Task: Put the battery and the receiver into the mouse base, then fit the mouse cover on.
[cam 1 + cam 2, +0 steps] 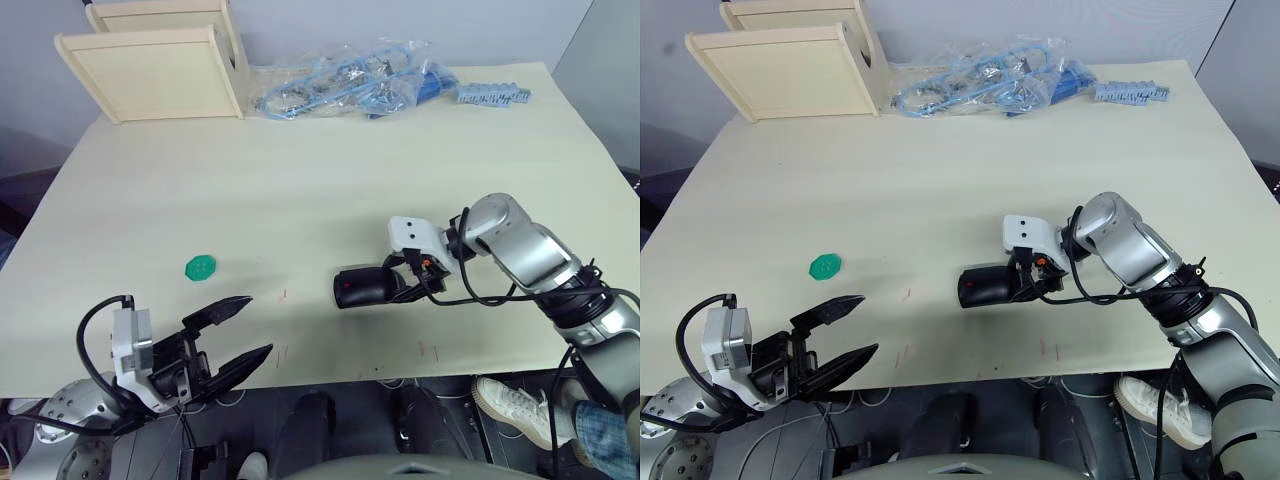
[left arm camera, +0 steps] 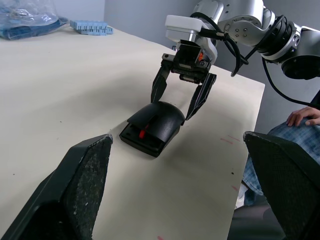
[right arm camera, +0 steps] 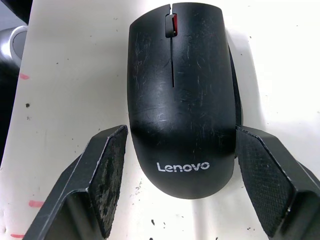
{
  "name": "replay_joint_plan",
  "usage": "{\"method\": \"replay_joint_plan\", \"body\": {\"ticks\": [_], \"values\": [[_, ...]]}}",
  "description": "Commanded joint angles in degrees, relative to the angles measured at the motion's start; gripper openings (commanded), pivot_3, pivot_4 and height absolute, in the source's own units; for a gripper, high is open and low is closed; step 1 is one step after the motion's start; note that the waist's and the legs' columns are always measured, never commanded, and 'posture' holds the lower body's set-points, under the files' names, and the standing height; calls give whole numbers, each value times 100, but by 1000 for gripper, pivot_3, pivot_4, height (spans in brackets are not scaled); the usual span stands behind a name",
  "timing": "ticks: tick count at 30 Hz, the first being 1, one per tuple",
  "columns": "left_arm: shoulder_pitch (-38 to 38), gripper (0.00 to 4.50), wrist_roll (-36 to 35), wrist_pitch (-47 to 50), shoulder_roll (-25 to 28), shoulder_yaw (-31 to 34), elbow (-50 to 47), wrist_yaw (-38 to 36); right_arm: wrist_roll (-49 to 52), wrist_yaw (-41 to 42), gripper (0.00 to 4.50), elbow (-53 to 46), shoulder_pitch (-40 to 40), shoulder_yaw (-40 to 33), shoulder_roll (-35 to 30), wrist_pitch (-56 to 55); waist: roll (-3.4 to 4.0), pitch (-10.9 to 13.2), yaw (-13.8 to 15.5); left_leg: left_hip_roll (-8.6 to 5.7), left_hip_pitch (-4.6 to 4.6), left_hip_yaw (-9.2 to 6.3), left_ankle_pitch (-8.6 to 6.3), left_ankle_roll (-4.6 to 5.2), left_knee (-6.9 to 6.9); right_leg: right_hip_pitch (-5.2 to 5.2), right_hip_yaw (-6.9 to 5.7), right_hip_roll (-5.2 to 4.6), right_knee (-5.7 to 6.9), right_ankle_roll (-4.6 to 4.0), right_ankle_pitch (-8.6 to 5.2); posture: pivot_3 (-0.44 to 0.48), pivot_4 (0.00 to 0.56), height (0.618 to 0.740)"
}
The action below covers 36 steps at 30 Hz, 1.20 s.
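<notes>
Left hand (image 1: 238, 330) open at table (image 1: 330, 190) edge; right hand (image 2: 183, 102) straddles mouse cover (image 3: 181, 95).

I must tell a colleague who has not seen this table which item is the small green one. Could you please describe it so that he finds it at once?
On the pale table, look near the front edge on the robot's left, just beyond the open left gripper. There lies the green disc, alone and apart from the black mouse by the right gripper. It is flat, round and the one green thing.

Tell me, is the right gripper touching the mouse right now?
Touching. In the right wrist view the right gripper straddles the mouse cover, with a finger against each of its sides.
</notes>
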Motion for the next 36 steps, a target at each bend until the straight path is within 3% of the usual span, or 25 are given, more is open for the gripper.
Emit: {"method": "replay_joint_plan", "body": {"ticks": [1,21,36], "values": [[6,4500,-26,-17,61,18,14,-30,99,-24,3420,-255,-141,-182,-38,39,0,0,1,0,0,0,0,0,0,0,0,0,0,0,0,0,150,740],[-4,4500,-34,1,67,28,26,-44,632,-144,3420,-743,-131,-615,-293,266,0,0,12,-1,-3,-1,0,0,0,0,-2,-2,-1,0,0,0,150,740],[-133,4500,-40,37,146,-43,84,-73,1466,-552,3420,-1323,1299,-1796,-375,-782,-1,0,41,-2,-6,-3,0,0,1,0,-6,-1,-2,1,0,0,150,740]]}}
